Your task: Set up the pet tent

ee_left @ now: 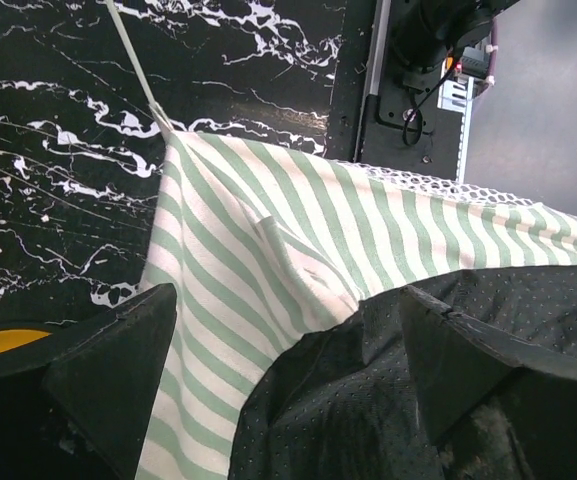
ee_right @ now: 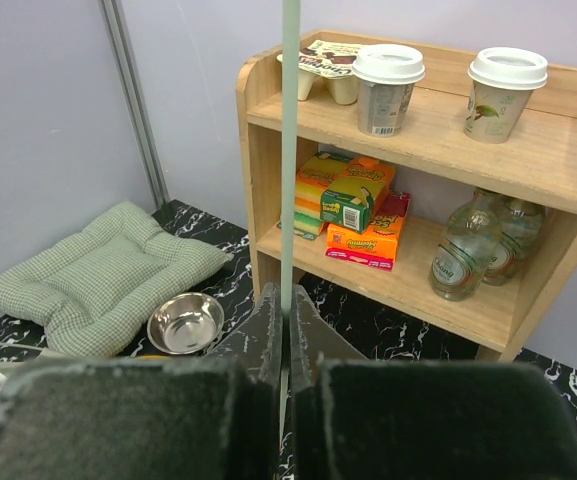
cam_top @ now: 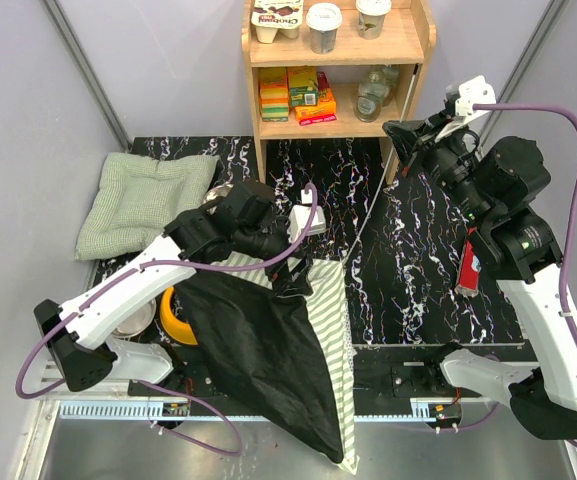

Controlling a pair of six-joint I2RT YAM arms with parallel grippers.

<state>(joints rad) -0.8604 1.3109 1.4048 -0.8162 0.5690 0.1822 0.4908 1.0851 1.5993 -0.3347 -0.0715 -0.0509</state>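
Note:
The pet tent lies collapsed at the table's front, dark underside up, its green-and-white striped side showing along the right, draping over the front edge. My left gripper hovers over its far edge, jaws wide open. In the left wrist view the striped cloth and dark underside lie between the fingers. A thin white pole runs from the tent's far corner up to my right gripper, which is shut on it. The pole passes between that gripper's closed jaws.
A wooden shelf with cups, boxes and bottles stands at the back. A green quilted cushion lies at the back left, a steel bowl beside it. A yellow bowl holder sits left of the tent. A red object lies at the right.

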